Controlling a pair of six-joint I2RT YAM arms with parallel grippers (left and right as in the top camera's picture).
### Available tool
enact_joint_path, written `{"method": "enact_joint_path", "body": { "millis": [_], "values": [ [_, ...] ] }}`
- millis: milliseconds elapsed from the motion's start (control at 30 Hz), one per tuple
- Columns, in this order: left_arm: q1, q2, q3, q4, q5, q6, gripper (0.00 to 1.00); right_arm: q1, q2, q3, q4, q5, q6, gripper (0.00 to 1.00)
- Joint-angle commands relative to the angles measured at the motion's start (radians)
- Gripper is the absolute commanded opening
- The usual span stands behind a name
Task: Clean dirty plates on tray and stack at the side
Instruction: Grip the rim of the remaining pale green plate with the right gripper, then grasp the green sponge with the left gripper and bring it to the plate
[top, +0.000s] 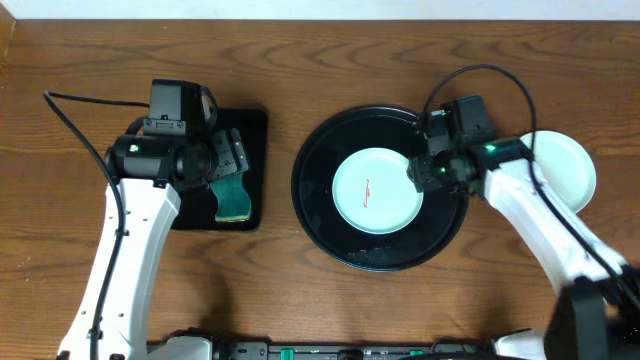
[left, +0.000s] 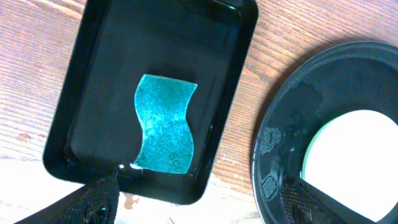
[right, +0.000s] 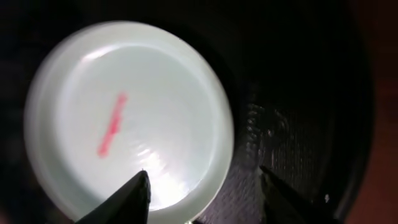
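Streaked mint plate (top: 377, 190) sits mid tray (top: 315, 190) — right tool (right: 205, 186) apart, above its rim, left tool (left: 199, 183) wide apart over the sponge (left: 165, 124). A shallow pinch could let the slick rim slip.

Red-streaked mint plate (top: 378, 190); glossy black tray (top: 312, 190); teal sponge (left: 165, 124); brown wood-grain table (top: 300, 290).

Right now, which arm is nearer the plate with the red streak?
Right. The right fingers hover above the edge of that plate; the left fingers hang over the sponge in the small tray, far off.
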Motion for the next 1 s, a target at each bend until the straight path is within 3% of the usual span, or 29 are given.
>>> {"method": "enact_joint_path", "body": {
  "millis": [0,200,367,467,567,667,867,967],
  "values": [
    [0.004,0.014,-0.068,0.006,0.006,-0.005,0.84,0.003,-0.106,0.033,-0.031,-0.065,0.023,0.53],
    [0.004,0.108,-0.226,0.119,-0.044,-0.114,0.82,0.009,-0.171,0.033,-0.099,-0.065,0.067,0.54],
    [0.004,0.246,-0.245,0.173,-0.043,-0.108,0.65,0.011,-0.171,0.032,-0.130,-0.069,0.067,0.54],
    [0.004,0.324,-0.245,0.196,-0.042,-0.099,0.50,0.012,-0.171,0.032,-0.132,-0.069,0.084,0.53],
    [0.004,0.386,-0.245,0.214,-0.009,-0.099,0.24,0.012,-0.171,0.032,-0.132,-0.069,0.086,0.53],
    [0.004,0.399,-0.245,0.220,0.014,-0.099,0.08,0.012,-0.171,0.032,-0.133,-0.069,0.086,0.52],
    [0.006,0.337,-0.157,0.150,0.017,-0.081,0.09,0.012,-0.171,0.032,-0.133,-0.069,0.086,0.50],
    [0.006,0.290,-0.115,0.128,0.017,-0.048,0.38,0.012,-0.171,0.032,-0.133,-0.069,0.086,0.50]
  ]
}}
